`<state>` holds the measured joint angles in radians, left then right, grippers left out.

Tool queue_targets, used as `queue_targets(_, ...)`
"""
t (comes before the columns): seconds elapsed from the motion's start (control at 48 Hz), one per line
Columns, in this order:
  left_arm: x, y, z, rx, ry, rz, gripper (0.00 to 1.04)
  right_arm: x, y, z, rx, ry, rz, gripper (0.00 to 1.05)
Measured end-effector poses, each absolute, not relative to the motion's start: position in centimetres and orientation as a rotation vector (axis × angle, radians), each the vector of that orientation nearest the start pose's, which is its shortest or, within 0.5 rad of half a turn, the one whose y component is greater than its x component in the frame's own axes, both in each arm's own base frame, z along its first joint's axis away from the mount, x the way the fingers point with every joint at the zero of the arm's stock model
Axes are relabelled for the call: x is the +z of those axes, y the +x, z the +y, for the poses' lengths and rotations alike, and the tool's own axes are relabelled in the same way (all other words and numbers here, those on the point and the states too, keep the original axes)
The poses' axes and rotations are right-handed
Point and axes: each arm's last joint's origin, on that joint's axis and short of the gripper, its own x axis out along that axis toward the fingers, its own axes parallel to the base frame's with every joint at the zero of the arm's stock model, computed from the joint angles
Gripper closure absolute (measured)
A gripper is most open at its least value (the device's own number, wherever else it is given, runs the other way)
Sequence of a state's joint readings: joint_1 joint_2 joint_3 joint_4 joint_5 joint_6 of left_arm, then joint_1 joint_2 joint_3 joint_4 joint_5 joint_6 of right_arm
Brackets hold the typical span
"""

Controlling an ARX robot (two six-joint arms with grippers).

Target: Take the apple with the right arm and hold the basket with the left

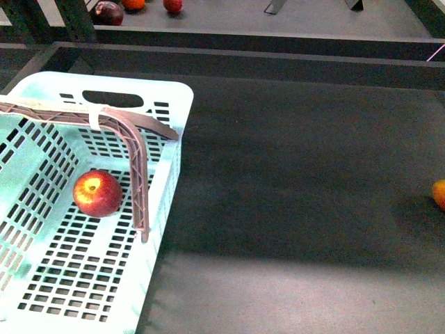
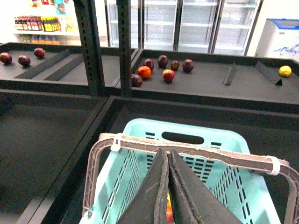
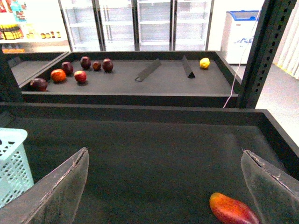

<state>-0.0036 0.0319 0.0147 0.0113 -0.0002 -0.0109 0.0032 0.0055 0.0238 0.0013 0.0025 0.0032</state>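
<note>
- The dark grey matte shelf deck (image 1: 299, 174) fills most of the front view, with a raised lip along its far edge and a second tier behind it.
- The large pale mint-green slotted plastic basket (image 1: 69, 278) sits at the left of the deck, its oval hand-hole on the far wall and its brownish-grey ribbed swing handle (image 1: 132, 149) leaning across the opening.
- The right arm's gripper (image 3: 163, 186) has its two clear, scuffed fingers (image 3: 56, 191) spread wide over bare deck, holding nothing.
- The left arm's gripper (image 2: 168, 186) hangs over the basket, above its handle; the dark jaws are pressed together with only a thin slit between them, and nothing visibly caught there.
- The round glossy red apple with a yellowish patch (image 1: 98, 193) rests on the basket floor, near the far wall and just beside the handle's side arm.
- An elongated red-orange fruit (image 3: 233, 210) lies on the deck near the right gripper.
- A cluster of small dark red and orange fruits (image 2: 161, 70) sits on the rear tier.
</note>
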Motion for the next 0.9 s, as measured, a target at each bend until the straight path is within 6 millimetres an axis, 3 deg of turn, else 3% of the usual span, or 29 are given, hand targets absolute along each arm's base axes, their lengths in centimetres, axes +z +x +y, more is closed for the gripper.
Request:
queue_targets(0.562, 16.82, 9.72, -0.03, -0.003, -0.011, -0.01, 1.01, 17.13, 9.65, 0.03, 0.001, 0.003, -0.02, 0.09)
queue_targets(0.625, 16.82, 9.72, -0.03, -0.003, -0.011, -0.01, 0.92, 17.13, 9.65, 0.03, 0.001, 0.003, -0.02, 0.09)
queue_targets(0.812, 16.82, 9.72, -0.03, -0.003, -0.011, -0.01, 0.42, 17.13, 9.65, 0.03, 0.001, 0.003, -0.02, 0.09)
queue_targets(0.896, 16.82, 9.72, -0.03, -0.003, -0.011, -0.01, 0.26, 17.13, 9.65, 0.03, 0.001, 0.004, -0.02, 0.09)
